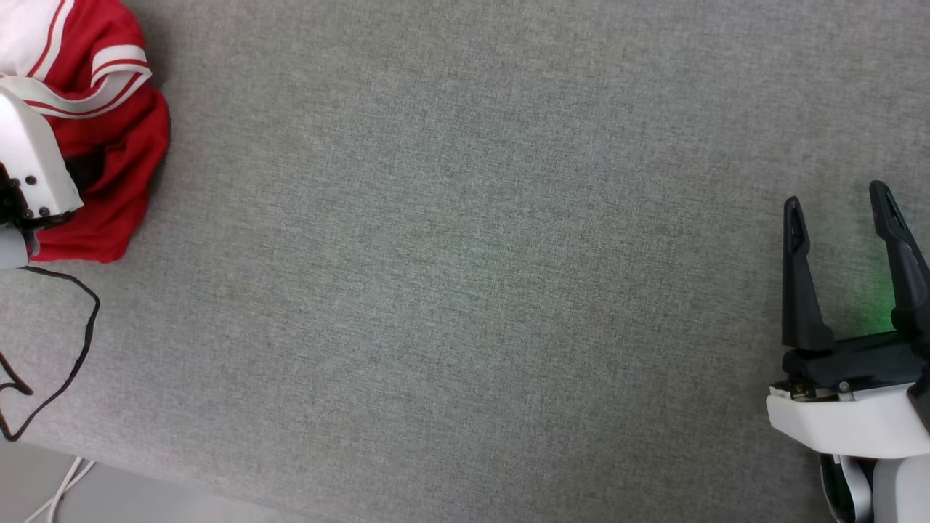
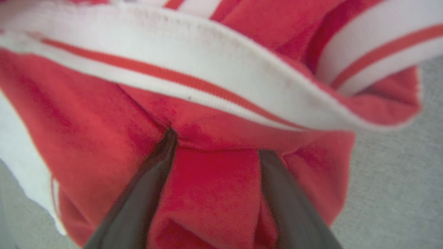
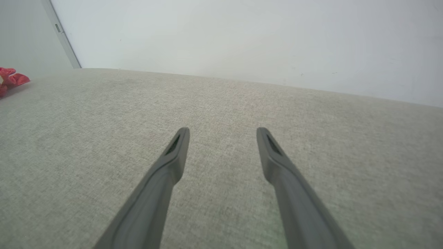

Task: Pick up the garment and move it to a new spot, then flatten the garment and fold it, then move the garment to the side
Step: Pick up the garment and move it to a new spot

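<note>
The garment (image 1: pixel 109 145) lies bunched in a heap at the far left of the grey fabric surface (image 1: pixel 465 254), red with white striped trim. My left arm's white wrist housing (image 1: pixel 33 167) sits over its left part. In the left wrist view my left gripper (image 2: pixel 218 142) stands open, both fingertips pressed into the red cloth of the garment (image 2: pixel 104 138) just below a white striped band, a fold of cloth lying between the jaws. My right gripper (image 1: pixel 835 196) hovers open at the far right with nothing between its fingers. Its own view shows the right gripper (image 3: pixel 223 130) over bare surface, the garment (image 3: pixel 10 79) far off left.
A thin black cable (image 1: pixel 80 334) loops over the surface by its front left edge, and white cables (image 1: pixel 58 487) lie on the floor below. A pale wall (image 3: pixel 242 34) rises behind the surface's far edge.
</note>
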Available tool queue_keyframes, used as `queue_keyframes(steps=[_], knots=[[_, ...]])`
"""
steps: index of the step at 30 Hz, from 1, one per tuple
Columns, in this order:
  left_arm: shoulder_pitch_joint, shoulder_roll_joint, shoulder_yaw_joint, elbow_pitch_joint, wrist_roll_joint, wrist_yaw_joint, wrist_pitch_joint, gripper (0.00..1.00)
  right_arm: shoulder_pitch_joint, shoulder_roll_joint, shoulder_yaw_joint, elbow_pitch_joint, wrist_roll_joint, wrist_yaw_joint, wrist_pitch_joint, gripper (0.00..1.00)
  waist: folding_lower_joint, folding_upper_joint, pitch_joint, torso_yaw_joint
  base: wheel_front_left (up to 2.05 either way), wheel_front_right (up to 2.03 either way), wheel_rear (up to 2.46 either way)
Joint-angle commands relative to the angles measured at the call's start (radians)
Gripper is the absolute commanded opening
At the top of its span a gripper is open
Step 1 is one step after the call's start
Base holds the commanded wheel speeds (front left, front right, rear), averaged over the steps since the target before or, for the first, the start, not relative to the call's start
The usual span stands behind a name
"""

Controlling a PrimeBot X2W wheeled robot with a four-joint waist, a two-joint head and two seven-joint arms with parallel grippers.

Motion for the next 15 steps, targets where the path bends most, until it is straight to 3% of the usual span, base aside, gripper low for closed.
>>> queue_keyframes(steps=[1,6,15], knots=[[0.026,-0.014,-0.061,0.026,-0.015,-0.001,-0.021,0.00,-0.016,-0.001,-0.001,0.006,-0.002,-0.001,-0.002,1.00,0.0001,0.0000,-0.028,0.002,0.00,0.00,0.00],[-0.035,0.057,-0.109,-0.029,-0.030,-0.001,-0.087,0.00,0.001,0.005,0.004,0.020,0.013,-0.001,-0.002,1.00,0.0001,0.0000,-0.095,0.008,0.00,0.00,0.00],[-0.135,0.127,-0.246,-0.205,-0.030,-0.001,-0.133,0.00,0.039,0.010,0.013,0.052,0.056,-0.001,-0.002,1.00,0.0001,0.0000,-0.236,0.009,0.00,0.00,0.00]])
